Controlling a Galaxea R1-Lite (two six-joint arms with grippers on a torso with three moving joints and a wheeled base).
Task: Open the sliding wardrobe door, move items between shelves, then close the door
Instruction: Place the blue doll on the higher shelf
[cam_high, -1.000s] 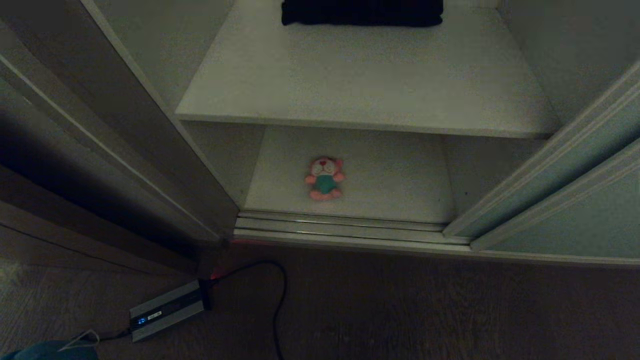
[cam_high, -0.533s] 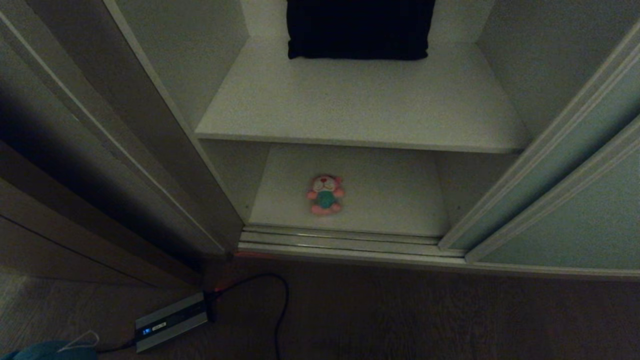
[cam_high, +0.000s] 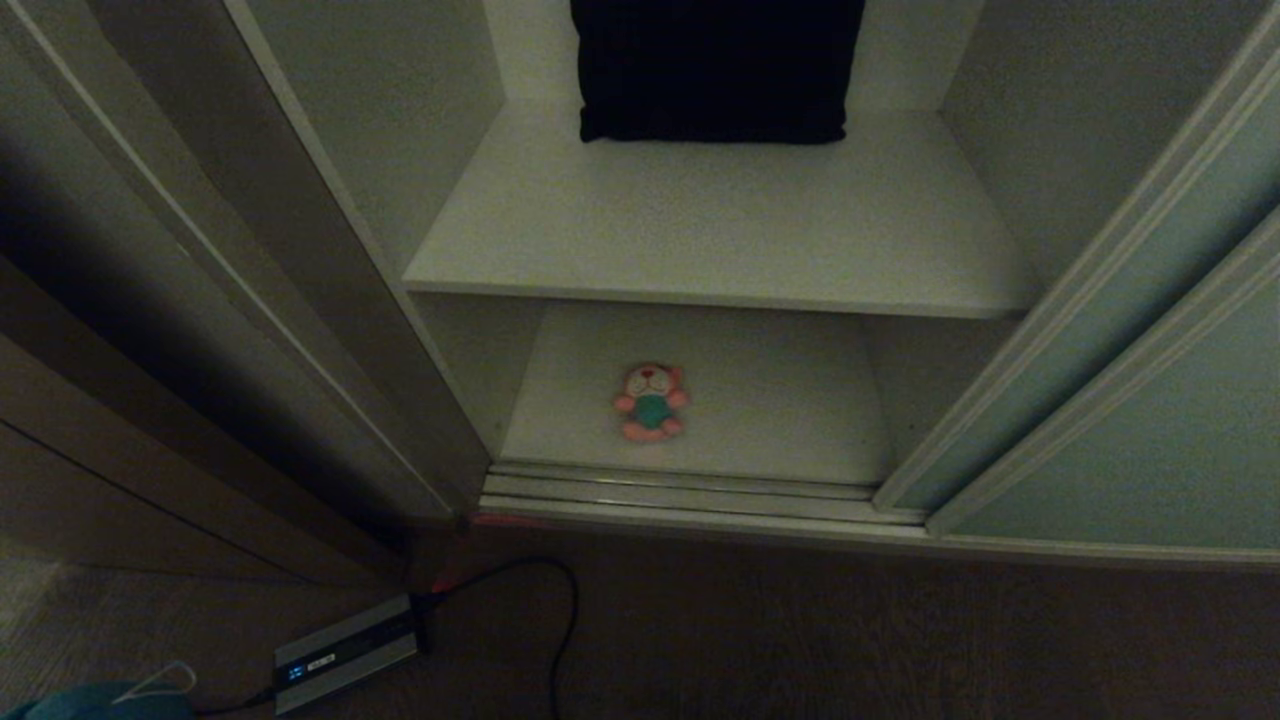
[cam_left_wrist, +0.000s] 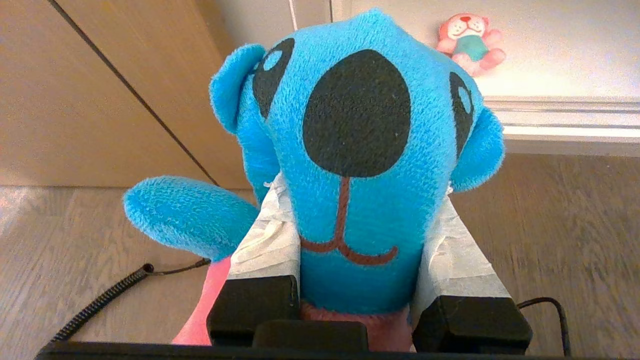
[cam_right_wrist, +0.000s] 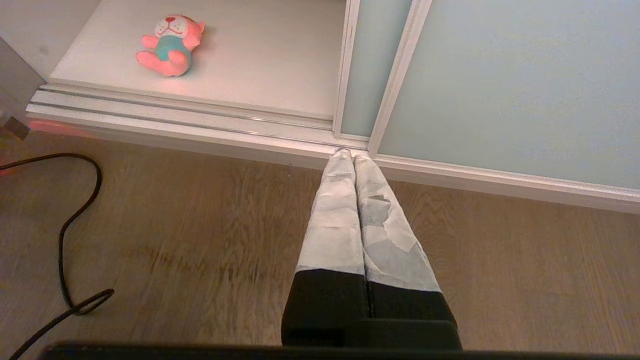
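1. Left gripper (cam_left_wrist: 362, 260): two fingers (cam_left_wrist: 267, 245), black blocks at base, upper parts wrapped in whitish tape, creased.
2. Right gripper (cam_right_wrist: 350, 156): same build; long tapering fingers (cam_right_wrist: 332, 220), pale grey-white tape w/ wrinkles and torn edges, black bases.
3. Black bar of wrist housing along lower edge in both wrist views.
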